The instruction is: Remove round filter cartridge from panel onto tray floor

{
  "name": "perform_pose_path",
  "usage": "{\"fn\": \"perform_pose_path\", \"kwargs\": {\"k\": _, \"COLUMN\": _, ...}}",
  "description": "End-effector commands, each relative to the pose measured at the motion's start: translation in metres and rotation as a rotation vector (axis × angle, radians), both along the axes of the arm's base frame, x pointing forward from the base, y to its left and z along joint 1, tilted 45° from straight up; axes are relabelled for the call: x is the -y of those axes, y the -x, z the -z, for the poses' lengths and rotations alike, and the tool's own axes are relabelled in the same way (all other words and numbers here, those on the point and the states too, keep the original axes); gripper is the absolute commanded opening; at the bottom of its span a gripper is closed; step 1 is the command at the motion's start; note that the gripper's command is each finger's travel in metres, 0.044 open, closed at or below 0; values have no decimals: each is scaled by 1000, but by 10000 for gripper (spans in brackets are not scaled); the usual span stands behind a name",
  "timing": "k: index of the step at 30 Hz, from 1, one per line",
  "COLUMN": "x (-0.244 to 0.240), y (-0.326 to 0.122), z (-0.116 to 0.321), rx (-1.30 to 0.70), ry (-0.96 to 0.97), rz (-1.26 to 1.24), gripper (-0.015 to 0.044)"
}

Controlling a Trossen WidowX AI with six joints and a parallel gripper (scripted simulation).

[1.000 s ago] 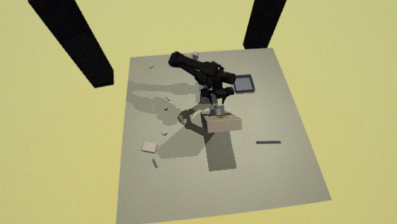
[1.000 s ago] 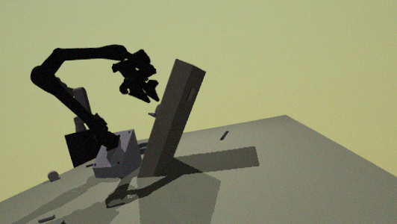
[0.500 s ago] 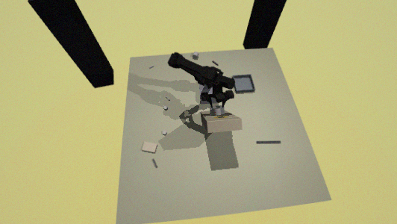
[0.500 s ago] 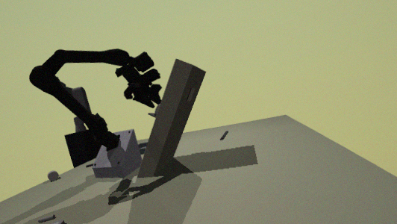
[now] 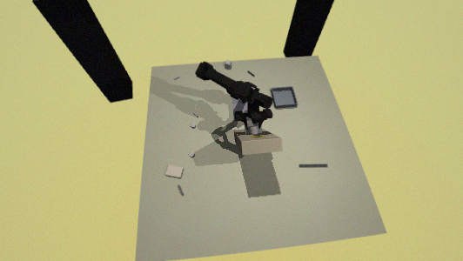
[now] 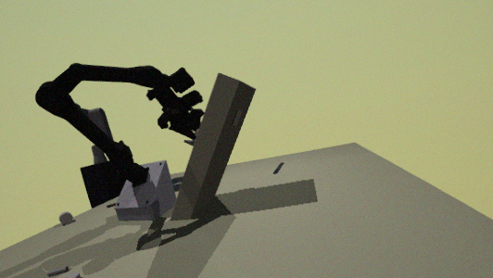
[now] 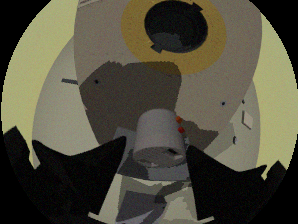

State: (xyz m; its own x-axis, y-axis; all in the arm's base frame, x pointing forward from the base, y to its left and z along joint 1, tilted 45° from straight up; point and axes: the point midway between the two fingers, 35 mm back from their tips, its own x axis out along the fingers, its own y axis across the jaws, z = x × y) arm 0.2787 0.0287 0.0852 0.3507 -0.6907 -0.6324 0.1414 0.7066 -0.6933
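Note:
The service panel leans away from the arm. A yellow ring on its face surrounds a dark round opening with two notches at its rim. It looks recessed; no cartridge can be made out in it. A grey cylinder with dark marks on its end face stands out from the panel below the ring; I cannot tell whether it is the cartridge. My gripper is open close to the panel, its fingertips on either side of the cylinder in the wrist view, contact unclear. The tray is beside the arm.
Red and orange dots show beside the cylinder. A pale block, a dark bar and several small pieces lie on the table. A whitish cylinder lies behind the arm. Two black pillars show at the back.

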Motion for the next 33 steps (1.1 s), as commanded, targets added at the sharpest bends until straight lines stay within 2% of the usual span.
{"fn": "perform_pose_path", "kwargs": {"k": 1, "x": 0, "y": 0, "z": 0, "rx": 1, "ry": -1, "rz": 0, "gripper": 265}}
{"fn": "perform_pose_path", "kwargs": {"k": 13, "x": 0, "y": 0, "z": 0, "rx": 1, "ry": -1, "rz": 0, "gripper": 185}}
{"fn": "perform_pose_path", "kwargs": {"k": 20, "x": -4, "y": -6, "z": -5, "rx": 1, "ry": 0, "rz": -1, "gripper": 1}}
{"fn": "perform_pose_path", "kwargs": {"k": 25, "x": -11, "y": -17, "z": -14, "rx": 1, "ry": 0, "rz": -1, "gripper": 0}}
{"fn": "perform_pose_path", "kwargs": {"k": 33, "x": -37, "y": -10, "z": -33, "rx": -4, "ry": -8, "rz": -3, "gripper": 0}}
